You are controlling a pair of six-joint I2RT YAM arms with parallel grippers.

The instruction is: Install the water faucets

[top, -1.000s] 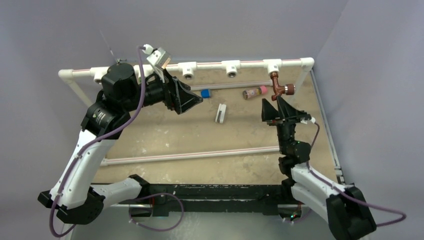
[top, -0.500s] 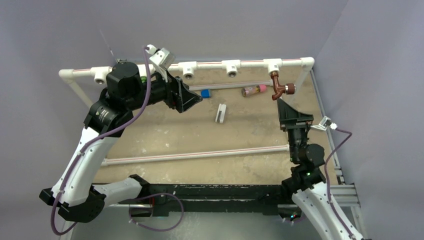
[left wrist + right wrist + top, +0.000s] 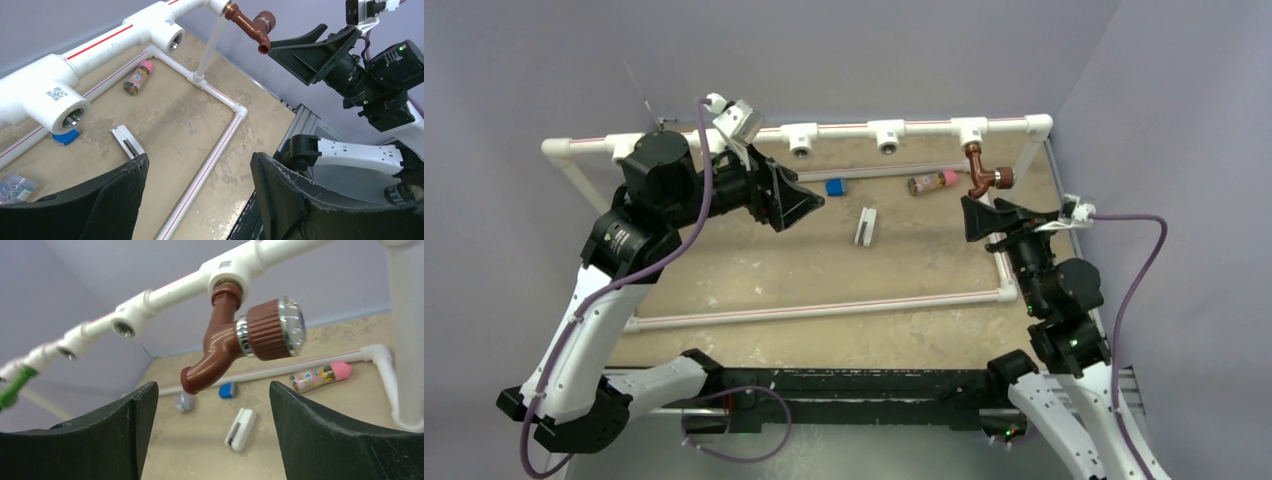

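Note:
The reddish-brown water faucet [image 3: 982, 176] hangs from the rightmost tee [image 3: 969, 130] of the raised white pipe, spout down, ribbed knob facing right. My right gripper [image 3: 986, 215] stands open just below it; in the right wrist view the faucet [image 3: 235, 342] hangs above the open gripper [image 3: 212, 390], apart from both fingers. A blurred bit of the green water faucet [image 3: 11, 389] shows at the far end of the pipe; my left arm hides it in the top view. My left gripper [image 3: 807, 210] is open and empty, raised over the table [image 3: 200, 160].
Two bare tees [image 3: 800, 140] [image 3: 887, 135] face forward on the raised pipe. On the sandy board lie a pink-capped cylinder [image 3: 932, 183], a blue block [image 3: 834, 187] and a white clip [image 3: 865, 226]. A floor pipe [image 3: 814, 310] crosses the front. A post [image 3: 210, 47] stands by the faucet.
My right wrist rolled, the open gripper now pointing left under the brown faucet. My left arm shifted only slightly.

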